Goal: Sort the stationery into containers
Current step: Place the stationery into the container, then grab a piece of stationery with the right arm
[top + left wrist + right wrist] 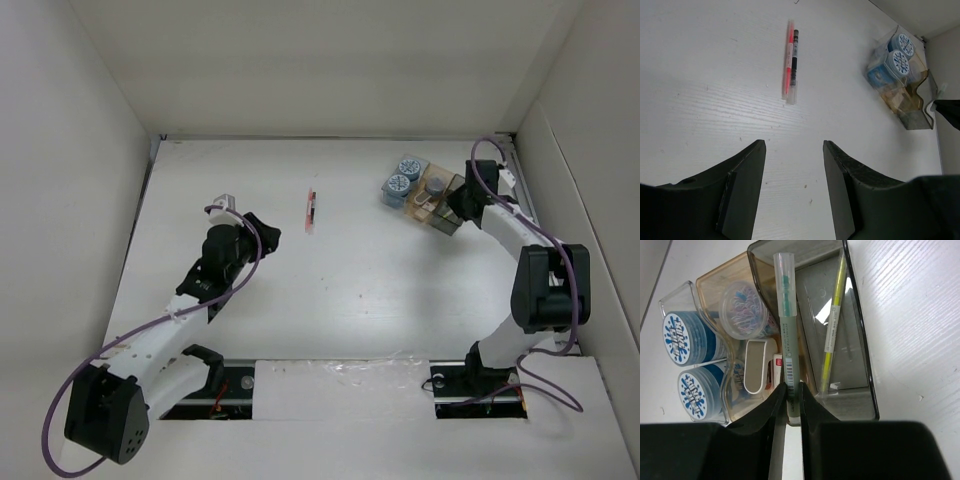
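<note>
The containers [425, 192] stand at the back right: pale blue [670, 305], tan [715, 285] and dark grey [860, 340] compartments. Two blue patterned discs [680, 337] sit in the pale blue one, and they also show in the top view [402, 175]. A yellow stick [832, 330] lies in the dark grey one. My right gripper [792, 390] is shut on a slim grey stick [789, 330], held over the wall between the tan and dark grey compartments. A pink stick [789, 60] and a dark stick [795, 55] lie side by side mid-table [310, 210]. My left gripper [794, 150] is open and empty, short of them.
The tan compartment holds a round clear box of pale clips [744, 305] and a white oblong item [756, 365]. White walls close in the table on the left, back and right; the right wall [560, 200] stands close to the containers.
</note>
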### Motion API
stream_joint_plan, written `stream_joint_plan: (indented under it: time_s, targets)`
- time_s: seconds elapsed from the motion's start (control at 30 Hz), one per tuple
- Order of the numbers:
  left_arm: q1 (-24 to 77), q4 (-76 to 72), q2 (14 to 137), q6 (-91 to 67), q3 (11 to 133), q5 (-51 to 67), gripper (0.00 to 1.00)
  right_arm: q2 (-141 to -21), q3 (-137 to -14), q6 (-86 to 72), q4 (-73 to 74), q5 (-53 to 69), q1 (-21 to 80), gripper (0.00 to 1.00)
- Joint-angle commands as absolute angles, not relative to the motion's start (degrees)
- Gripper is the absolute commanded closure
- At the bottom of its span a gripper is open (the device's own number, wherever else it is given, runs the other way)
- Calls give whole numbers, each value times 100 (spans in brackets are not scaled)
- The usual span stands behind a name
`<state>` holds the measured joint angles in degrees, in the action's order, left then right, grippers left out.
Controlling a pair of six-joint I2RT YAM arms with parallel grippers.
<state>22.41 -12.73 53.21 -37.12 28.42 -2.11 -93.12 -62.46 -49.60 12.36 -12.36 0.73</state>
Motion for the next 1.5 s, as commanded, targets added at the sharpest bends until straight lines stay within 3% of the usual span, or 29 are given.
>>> stream_joint_plan:
  time_s: [0.0, 0.03, 0.07, 0.17, 0.2, 0.3, 0.37, 0.5, 0.53, 0.83, 0.93, 1.0, 1.07, 1.47]
  targets:
    - [2241, -1538, 5405, -3735, 2918, -158, 54, -9264, -6161, -5071, 967, -1389, 70, 88]
    - [2241, -1538, 5405, -3735, 2918, -158, 54, -9264, -6161, -5123, 967, -1389, 70, 85]
    - [2241, -1538, 5457, -3735, 2918, -158, 54, -9264, -6161, -5124, 967, -1389, 70, 73]
    - [2241, -1538, 5458, -3735, 2918, -158, 54, -9071, -6108, -5124, 967, -1389, 70, 53]
    - [2241, -1538, 5510, -3735, 2918, -158, 54, -8992, -6108, -5124, 967, -1450, 70, 51]
    - [2241, -1590, 5563, -3735, 2918, -158, 54, -8658, -6047, -5124, 967, -1450, 70, 51]
    - [2241, -1591, 5616, -3735, 2970, -158, 54, -8456, -5986, -5124, 906, -1450, 280, 58]
    - [2241, -1643, 5616, -3735, 2971, -158, 54, -8305, -6098, -5002, 606, -1134, 1219, 96]
    - [2241, -1644, 5616, -3735, 2971, -158, 54, -8427, -6213, -4923, 606, -1064, 1465, 100]
    - [2241, -1591, 5511, -3735, 2971, -158, 54, -10738, -8653, -4597, 1633, -1713, 3768, 100]
    - [2241, -1591, 5449, -3735, 2971, -158, 54, -11468, -9279, -4483, 1941, -2011, 4208, 88]
    - [2241, -1539, 5397, -3735, 2971, -97, 54, -11978, -9851, -4482, 2275, -2065, 4332, 78]
    - [2241, -1538, 5327, -3735, 2971, -97, 54, -12251, -10228, -4482, 2477, -2197, 4447, 74]
    - [2241, -1485, 5203, -3735, 2971, -149, 54, -12850, -10477, -4641, 2698, -2505, 4447, 71]
